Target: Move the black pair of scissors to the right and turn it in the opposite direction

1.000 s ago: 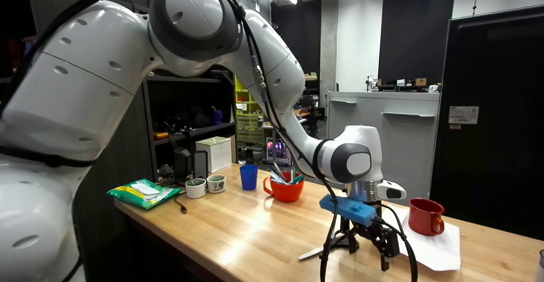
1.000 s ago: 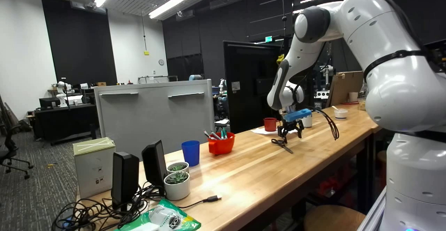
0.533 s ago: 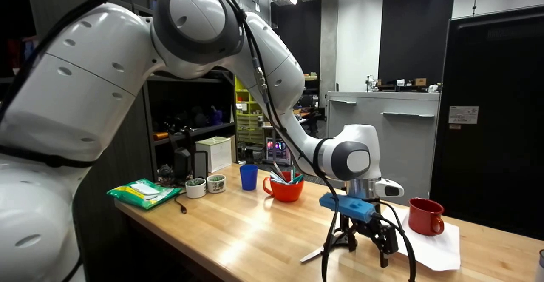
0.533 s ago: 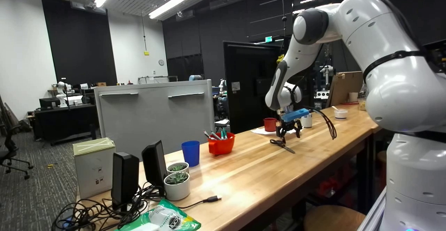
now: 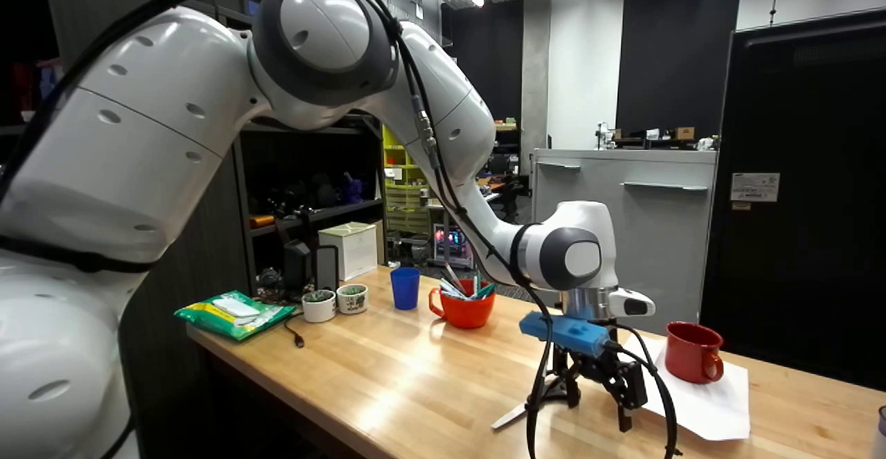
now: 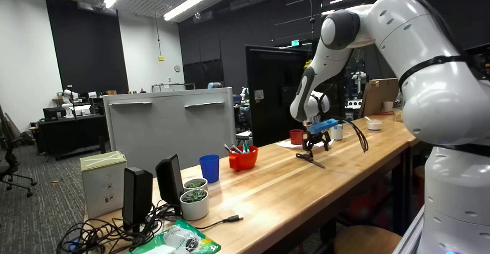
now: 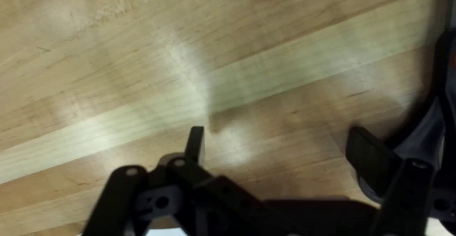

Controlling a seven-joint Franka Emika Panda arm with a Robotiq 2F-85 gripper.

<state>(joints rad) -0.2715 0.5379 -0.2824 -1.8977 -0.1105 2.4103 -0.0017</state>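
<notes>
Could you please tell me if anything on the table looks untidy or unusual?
Yes, a little: in an exterior view, black cables lie tangled by the dark speakers, and a plug lies loose on the table, connected to nothing, which looks untidy. I see no spill.

Arm (image 5: 322,37) arched; hand (image 7: 276,138) pointing down, 2 fingers (image 7: 370,161) well apart.

Robotics lab, jointed arm (image 6: 417,35) at wooden workbench (image 6: 260,204), another arm (image 6: 68,100) on background desk (image 6: 74,134)
</notes>
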